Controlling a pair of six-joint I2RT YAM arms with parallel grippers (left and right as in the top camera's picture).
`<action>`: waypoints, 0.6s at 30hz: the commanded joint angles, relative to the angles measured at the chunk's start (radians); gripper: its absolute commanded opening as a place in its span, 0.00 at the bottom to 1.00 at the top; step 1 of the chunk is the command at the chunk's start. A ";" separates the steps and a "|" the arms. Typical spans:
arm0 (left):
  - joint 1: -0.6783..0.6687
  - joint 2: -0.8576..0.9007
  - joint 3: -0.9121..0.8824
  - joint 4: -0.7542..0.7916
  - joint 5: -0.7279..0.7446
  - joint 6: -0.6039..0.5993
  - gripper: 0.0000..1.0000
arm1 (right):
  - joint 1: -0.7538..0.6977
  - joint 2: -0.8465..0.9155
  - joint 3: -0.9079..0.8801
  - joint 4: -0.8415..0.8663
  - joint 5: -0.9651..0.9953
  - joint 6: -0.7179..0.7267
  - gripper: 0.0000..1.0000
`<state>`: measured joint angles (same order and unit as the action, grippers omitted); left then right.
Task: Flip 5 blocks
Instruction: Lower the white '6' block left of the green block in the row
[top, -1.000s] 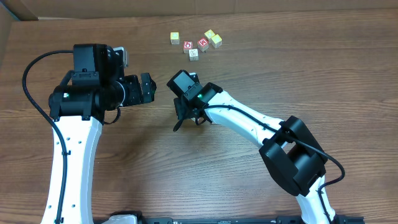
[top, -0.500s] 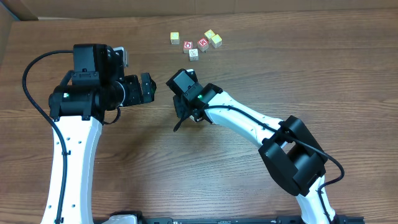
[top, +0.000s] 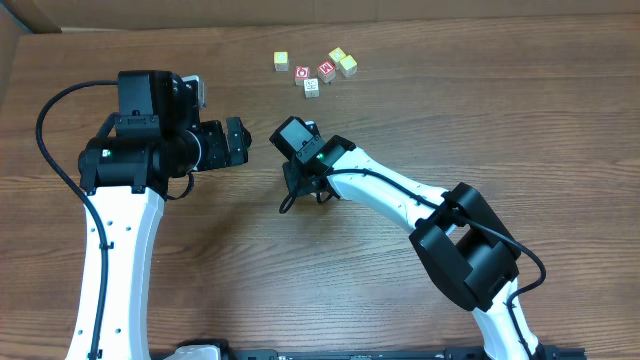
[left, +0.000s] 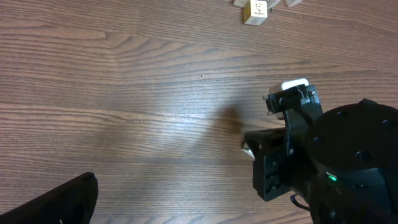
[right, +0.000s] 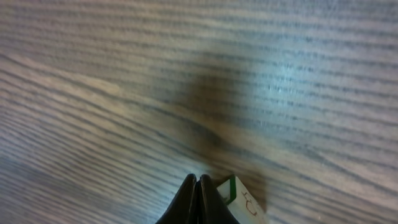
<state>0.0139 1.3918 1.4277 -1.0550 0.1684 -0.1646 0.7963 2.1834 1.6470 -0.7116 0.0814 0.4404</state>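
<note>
**Right jaws clenched on nothing beside a green-printed block; left jaws released and idle.**

Right wrist view: the right jaws are pressed tip to tip, holding nothing, low over the desk. The green-printed block lies just beside them at about 4 o'clock, appearing to touch the outer flank of one finger, not between the two. Being a cube, it offers no long axis. Judgement: the coming move turns on that sideways offset, whether as a nudge or a fresh grasp. Overhead, the right arm hides this block. The left jaws stand wide apart, well off at 10 o'clock, so the right arm is nearer. Farther, at 12 o'clock, a whitish block sits among red-faced cubes and yellow-faced cubes. No container is in view.
</note>
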 joint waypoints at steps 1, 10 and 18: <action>-0.001 0.002 0.019 0.001 0.001 0.008 1.00 | -0.003 0.005 -0.005 -0.022 -0.024 -0.003 0.04; -0.001 0.002 0.019 0.000 0.001 0.008 1.00 | -0.004 -0.003 0.015 -0.054 -0.052 -0.056 0.04; -0.001 0.002 0.019 0.001 0.001 0.008 1.00 | -0.001 -0.006 0.042 -0.082 -0.085 -0.051 0.04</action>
<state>0.0139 1.3918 1.4277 -1.0550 0.1684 -0.1646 0.7963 2.1834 1.6554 -0.7872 0.0086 0.3954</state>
